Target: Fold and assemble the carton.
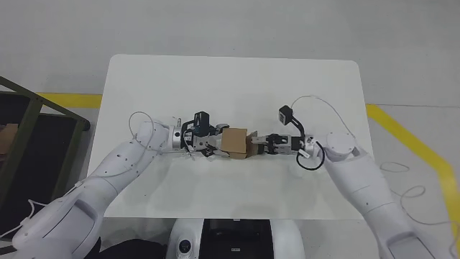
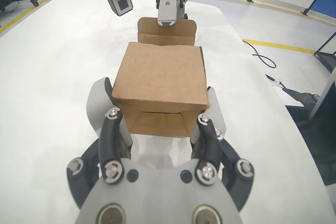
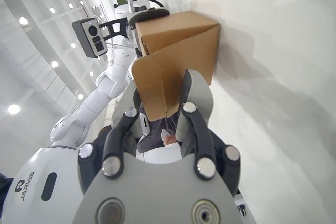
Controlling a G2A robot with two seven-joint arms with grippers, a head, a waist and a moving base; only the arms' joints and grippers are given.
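The carton [image 1: 234, 143] lies near the middle of the white worktop [image 1: 230, 79], between the two arms. It is no longer flat. It already has a box shape, with a top, a bottom and two sides. So the first part of the job looks done.

The left jaws sit one on each side of the carton's near end and press on its side walls. That end is folded shut, and the inside cannot be seen. The right jaws are open around a flap [image 3: 149, 83] at the other end. This flap stands up and is not tucked in yet.

Only the end by the right jaws probably still has to be folded shut, so a part of the job is likely left.

Some things are hard to see. At the carton's closed near end there is a brown wall with a dark gap above it, but it is not clear how the flaps are folded in there. One finger of the right jaws is behind the flap. From above, the carton is too small to show its flaps clearly
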